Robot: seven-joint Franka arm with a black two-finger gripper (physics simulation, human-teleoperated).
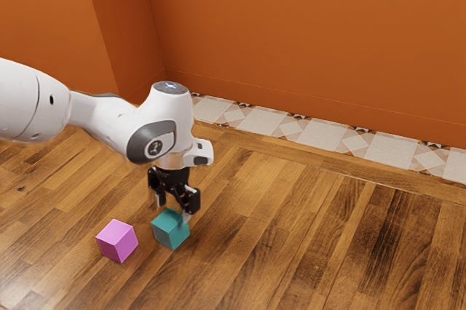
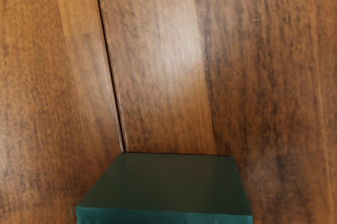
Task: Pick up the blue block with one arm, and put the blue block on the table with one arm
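In the exterior view my gripper [image 1: 174, 211] points down just over the teal-blue block [image 1: 171, 231], its black fingers spread apart. One fingertip comes down by the block's edge toward the exterior view's right; the other is above its far side. The block rests on the wooden surface with no visible tilt. From the wrist camera, the dark top of the blue block [image 2: 171, 184] looms large beneath the hand. Whether either finger touches the block is hard to tell.
A pink block [image 1: 117, 241] stands on the wood toward the exterior view's left of the blue one, with a gap between them. Behind the arm are a patterned tile strip [image 1: 269, 122] and an orange wall [image 1: 306, 41].
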